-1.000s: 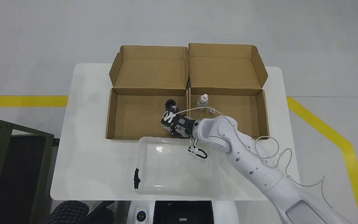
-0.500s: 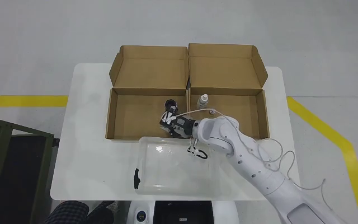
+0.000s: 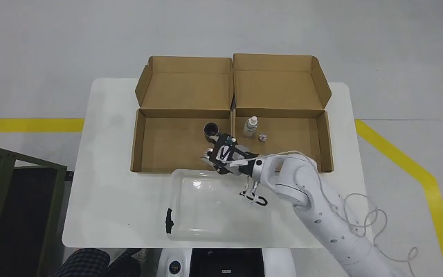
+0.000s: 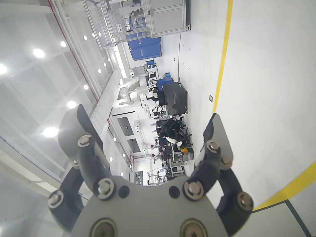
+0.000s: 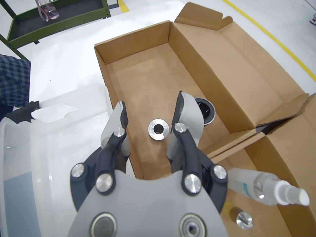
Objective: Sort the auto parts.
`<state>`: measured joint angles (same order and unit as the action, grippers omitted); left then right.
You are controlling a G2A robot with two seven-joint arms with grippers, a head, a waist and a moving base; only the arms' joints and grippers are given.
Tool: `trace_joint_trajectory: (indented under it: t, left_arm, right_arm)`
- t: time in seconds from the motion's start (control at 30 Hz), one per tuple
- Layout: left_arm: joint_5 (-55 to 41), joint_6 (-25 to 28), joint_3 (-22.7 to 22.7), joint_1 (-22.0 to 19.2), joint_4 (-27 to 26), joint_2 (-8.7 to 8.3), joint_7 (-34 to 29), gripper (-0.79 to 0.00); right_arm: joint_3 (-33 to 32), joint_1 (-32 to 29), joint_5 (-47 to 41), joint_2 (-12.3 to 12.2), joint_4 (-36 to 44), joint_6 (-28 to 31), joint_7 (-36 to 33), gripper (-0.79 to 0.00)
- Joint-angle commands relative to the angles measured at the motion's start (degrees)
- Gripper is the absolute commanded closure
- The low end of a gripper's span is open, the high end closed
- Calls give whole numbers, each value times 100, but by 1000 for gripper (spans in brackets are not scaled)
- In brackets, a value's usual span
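My right gripper (image 5: 151, 99) (image 3: 217, 154) hangs open over the near right corner of the left cardboard box (image 3: 166, 144) (image 5: 148, 75). Its fingers hold nothing. Below and between the fingers, a silver ring (image 5: 158, 129) lies flat on the box floor. A dark round part (image 3: 211, 129) (image 5: 207, 110) stands beside it in the same box. The right box (image 3: 297, 135) holds a small spray bottle (image 3: 250, 125) (image 5: 256, 186) and a small metal cap (image 3: 262, 136) (image 5: 243, 220). My left gripper (image 4: 147, 113) is open and empty, facing the room away from the table.
A clear plastic bin (image 3: 208, 208) (image 5: 49, 134) with a black clip (image 3: 168, 220) sits in front of the boxes, under the right arm. Both box lids stand open at the back. A person's plaid sleeve (image 5: 13, 82) is at the table's near edge, and a green cart (image 5: 56, 10) stands beyond.
The right arm's elbow has swung out to the right. Its gripper has drawn back slightly toward the left box's front wall, uncovering the metal cap in the right box.
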<state>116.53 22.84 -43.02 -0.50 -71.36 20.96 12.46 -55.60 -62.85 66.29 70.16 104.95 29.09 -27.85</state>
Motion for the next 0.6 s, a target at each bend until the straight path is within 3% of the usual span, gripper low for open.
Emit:
trace_joint_trajectory:
  t: [0.0, 0.3, 0.57]
  left_arm:
    - [0, 0, 0, 0, 0, 0, 0, -785]
    - [0, 0, 0, 0, 0, 0, 0, -785]
    - [0, 0, 0, 0, 0, 0, 0, -785]
  right_arm:
    - [-252, -279, 104, -63, 243, 27, 150, -354]
    - [-1610, -1576, 245, -334, 995, 378, 1049, -372]
    - [-2677, -2476, 162, -466, 1040, 573, 2103, -388]
